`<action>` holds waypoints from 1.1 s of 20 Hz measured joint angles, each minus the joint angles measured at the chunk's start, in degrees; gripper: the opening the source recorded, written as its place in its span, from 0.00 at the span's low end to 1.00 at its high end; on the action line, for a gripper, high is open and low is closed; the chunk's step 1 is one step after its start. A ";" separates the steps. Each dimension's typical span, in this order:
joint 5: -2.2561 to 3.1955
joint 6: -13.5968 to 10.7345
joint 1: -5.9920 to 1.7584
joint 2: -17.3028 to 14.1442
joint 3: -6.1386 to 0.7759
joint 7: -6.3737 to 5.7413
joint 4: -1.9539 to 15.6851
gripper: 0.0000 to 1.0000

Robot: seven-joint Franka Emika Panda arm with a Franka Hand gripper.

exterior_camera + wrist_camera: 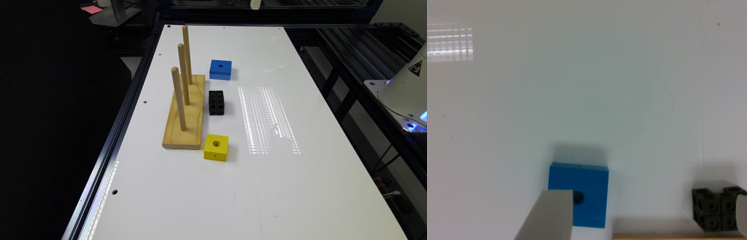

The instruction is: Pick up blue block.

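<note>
The bright blue, flat square block with a small round hole in its top lies flat on the white surface, untouched and on its own. It sits just beside the far end of a pale wooden base board that carries three upright wooden pegs in a row. Next along the board's edge, near the blue one but apart from it, stands a black studded cube, and further along, near the board's closer end, a yellow square block with a round hole in its top. A patch of striped reflected light lies on the surface to the exterior view's right of the cube.

In the wrist view the blue block appears with one grey finger of the hand in front of its corner, and the second finger shows as a sliver at the frame's edge beside the black cube. The two are set wide apart, with nothing gripped between them. The base of the white robot arm stands off the surface at the exterior view's right.
</note>
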State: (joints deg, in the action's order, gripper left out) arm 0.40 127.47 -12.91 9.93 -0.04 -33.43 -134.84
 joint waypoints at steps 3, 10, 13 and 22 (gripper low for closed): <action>0.00 0.16 -1.42 -2.98 0.04 1.45 2.74 1.00; 0.01 0.15 -4.90 -5.40 0.11 5.07 5.14 1.00; 0.01 0.14 -5.48 -5.40 0.11 5.61 5.14 1.00; 0.01 4.38 -5.64 -9.45 0.11 5.69 3.48 1.00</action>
State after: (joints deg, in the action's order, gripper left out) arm 0.41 131.85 -18.55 0.48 0.07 -27.74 -131.36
